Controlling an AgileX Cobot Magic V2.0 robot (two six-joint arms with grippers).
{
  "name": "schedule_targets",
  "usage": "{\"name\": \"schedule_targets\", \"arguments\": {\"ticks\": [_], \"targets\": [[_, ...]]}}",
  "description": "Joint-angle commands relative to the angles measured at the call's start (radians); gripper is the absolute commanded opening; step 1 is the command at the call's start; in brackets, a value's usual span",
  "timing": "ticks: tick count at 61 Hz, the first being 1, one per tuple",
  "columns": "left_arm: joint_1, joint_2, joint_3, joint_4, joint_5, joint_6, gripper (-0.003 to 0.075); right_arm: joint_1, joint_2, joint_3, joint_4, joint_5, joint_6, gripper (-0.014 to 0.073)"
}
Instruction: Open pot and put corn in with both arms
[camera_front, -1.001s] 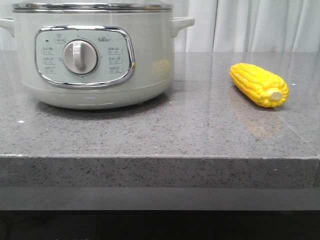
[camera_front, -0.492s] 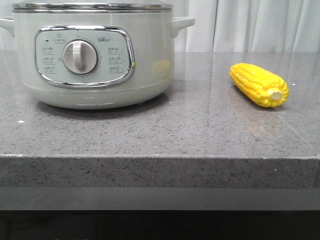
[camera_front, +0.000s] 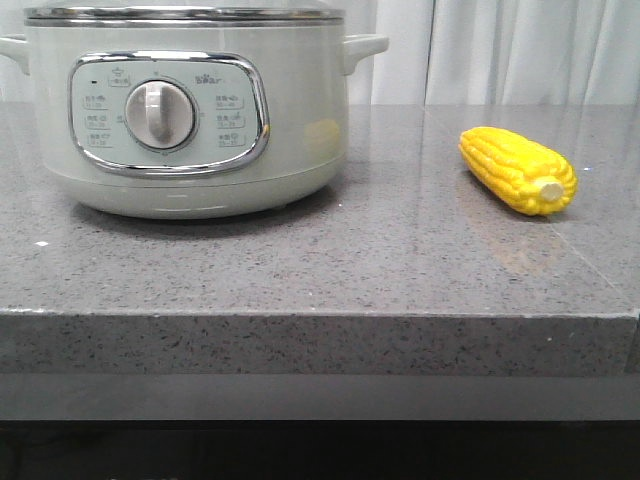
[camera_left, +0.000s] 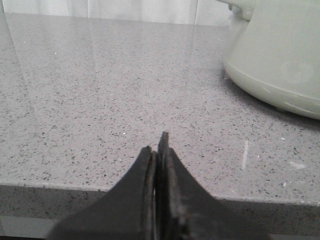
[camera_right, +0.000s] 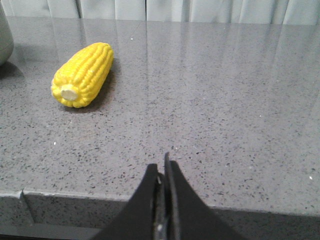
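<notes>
A: What's counted here?
B: One pot (camera_front: 190, 110), lidded, upper left; one corn (camera_front: 518, 170), laid mid-right. Left gripper (camera_left: 159, 150) and right gripper (camera_right: 163, 167) are seen pressed closed, nothing held.

Your left claw (camera_left: 159, 150) has its fingers pressed together, nothing between them, tips level and pointing forward. Your right claw (camera_right: 162, 167) is likewise closed and empty, fingertips touching, aimed straight ahead.
</notes>
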Motion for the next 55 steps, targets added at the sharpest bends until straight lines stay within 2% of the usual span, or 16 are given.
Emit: {"name": "schedule_targets", "arguments": {"ticks": [1, 21, 30, 34, 43, 47, 55], "targets": [[0.002, -0.023, -0.001, -0.009, -0.082, -0.007, -0.0018, -0.006, -0.018, -0.004, -0.007, -0.078, 0.001, -0.0067], [0.002, -0.023, -0.001, -0.009, -0.087, -0.007, -0.0018, -0.006, -0.018, -0.004, -0.007, -0.078, 0.001, -0.0067], [0.002, -0.023, -0.019, -0.015, -0.176, -0.007, -0.0019, -0.006, -0.018, -0.022, -0.007, -0.081, 0.001, -0.0067], [0.002, -0.019, -0.058, -0.015, -0.166, -0.007, -0.0019, -0.006, -0.016, -0.049, -0.007, -0.078, 0.001, -0.0067], [0.002, 0.054, -0.221, -0.015, -0.040, -0.007, -0.0019, -0.006, -0.006, -0.177, -0.007, -0.001, 0.000, -0.0067], [0.002, 0.121, -0.309, -0.015, 0.007, -0.007, -0.0019, -0.006, 0.020, -0.239, -0.007, 0.039, 0.000, -0.0067], [0.002, 0.293, -0.441, -0.015, 0.017, -0.007, -0.0019, -0.006, 0.128, -0.373, -0.007, 0.105, 0.000, -0.0067]]}}
